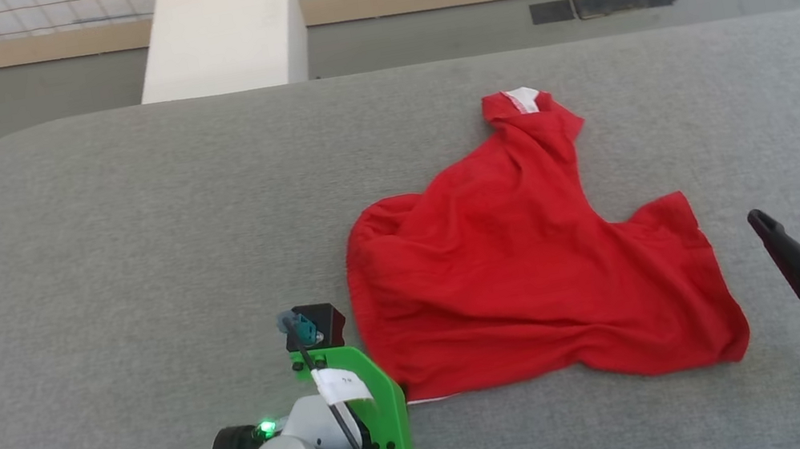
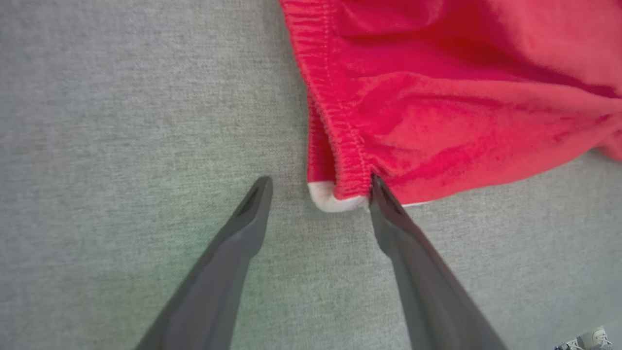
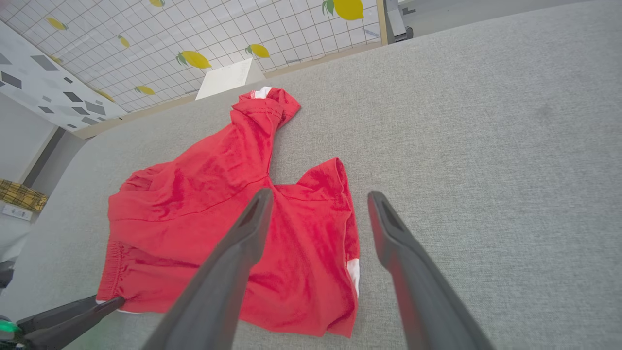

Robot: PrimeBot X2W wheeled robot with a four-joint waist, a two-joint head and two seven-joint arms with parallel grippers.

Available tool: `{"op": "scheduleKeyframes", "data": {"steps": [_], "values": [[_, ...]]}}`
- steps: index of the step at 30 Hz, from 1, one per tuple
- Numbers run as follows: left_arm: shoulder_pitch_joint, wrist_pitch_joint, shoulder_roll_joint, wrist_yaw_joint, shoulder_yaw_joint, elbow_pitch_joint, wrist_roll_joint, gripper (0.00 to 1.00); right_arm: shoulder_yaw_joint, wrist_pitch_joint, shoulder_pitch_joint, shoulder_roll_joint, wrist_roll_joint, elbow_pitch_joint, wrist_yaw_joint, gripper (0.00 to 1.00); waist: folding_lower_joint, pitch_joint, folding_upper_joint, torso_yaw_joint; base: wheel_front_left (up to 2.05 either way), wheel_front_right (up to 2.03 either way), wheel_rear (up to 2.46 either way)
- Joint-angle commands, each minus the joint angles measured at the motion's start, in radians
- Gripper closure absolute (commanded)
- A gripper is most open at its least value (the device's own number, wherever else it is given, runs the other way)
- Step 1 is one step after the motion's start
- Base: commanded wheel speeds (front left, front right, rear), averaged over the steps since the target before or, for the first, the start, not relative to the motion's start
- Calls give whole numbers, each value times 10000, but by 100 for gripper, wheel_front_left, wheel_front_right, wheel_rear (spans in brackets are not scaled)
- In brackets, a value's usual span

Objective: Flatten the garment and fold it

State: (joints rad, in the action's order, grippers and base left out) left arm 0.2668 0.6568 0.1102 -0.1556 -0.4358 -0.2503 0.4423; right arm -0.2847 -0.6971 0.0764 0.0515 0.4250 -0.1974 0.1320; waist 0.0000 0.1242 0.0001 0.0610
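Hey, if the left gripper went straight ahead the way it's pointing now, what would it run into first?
The garment. The left gripper stands open, and the elastic waistband corner with its white edge lies just ahead between its fingers, one tip seemingly touching it. Its height above the cloth is unclear.

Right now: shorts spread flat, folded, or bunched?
Bunched, neither flat nor folded. The garment lies rumpled on the grey surface, one leg twisted toward the far side, waistband corner between the open left tool fingers.

Red garment [image 1: 529, 268] lies crumpled, unfolded, w/ white trim, on grey surface [image 1: 114, 264].
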Motion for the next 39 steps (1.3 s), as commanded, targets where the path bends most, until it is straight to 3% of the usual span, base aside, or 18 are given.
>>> {"op": "scheduleKeyframes", "data": {"steps": [1,3,5,6,7,16,22,35,36,37,38,39], "values": [[67,112,100,-59,-46,-73,-142,0,63,62,-117,-11,37,39,-13,0,0,161,-1,-218,0,0,0],[13,102,78,-94,-28,-117,-81,0,167,48,-123,-11,16,59,-13,0,0,216,-1,-291,0,0,0],[-47,69,39,-43,-50,-170,9,56,287,-7,-183,-11,-36,75,-13,0,0,257,-1,-321,0,0,0],[-72,8,17,-5,-70,-206,44,95,354,-34,-232,-11,-62,76,-13,0,0,278,-1,-326,0,0,0],[-103,17,-5,32,-90,-252,98,100,407,-54,-277,-11,-110,76,-13,0,0,287,-1,-323,0,0,0],[-443,-1009,-217,61,413,125,765,100,1462,-1025,-863,276,-1716,150,-13,0,0,366,-1,-147,0,0,0],[-811,-1492,-268,-4,584,857,978,100,1538,-1852,-492,312,-3321,817,-13,0,0,611,-1,92,0,0,0],[-880,-1724,-340,13,414,1437,1101,100,1834,-1459,89,212,-3955,2401,-13,0,0,1160,-1,489,0,0,0],[-876,-1738,-344,22,404,1433,1115,100,1897,-1529,73,215,-3896,2528,-13,4,0,1177,-1,492,0,0,0],[-874,-1755,-345,28,401,1431,1124,100,1963,-1592,67,228,-3846,2596,-13,56,0,1187,-1,489,0,0,0],[-873,-1778,-346,33,402,1426,1136,100,2015,-1642,77,245,-3768,2644,-13,100,0,1197,-1,484,0,0,0],[-872,-1797,-346,39,403,1420,1145,100,2063,-1698,82,269,-3698,2679,-13,100,0,1202,-1,480,0,0,0]]}}
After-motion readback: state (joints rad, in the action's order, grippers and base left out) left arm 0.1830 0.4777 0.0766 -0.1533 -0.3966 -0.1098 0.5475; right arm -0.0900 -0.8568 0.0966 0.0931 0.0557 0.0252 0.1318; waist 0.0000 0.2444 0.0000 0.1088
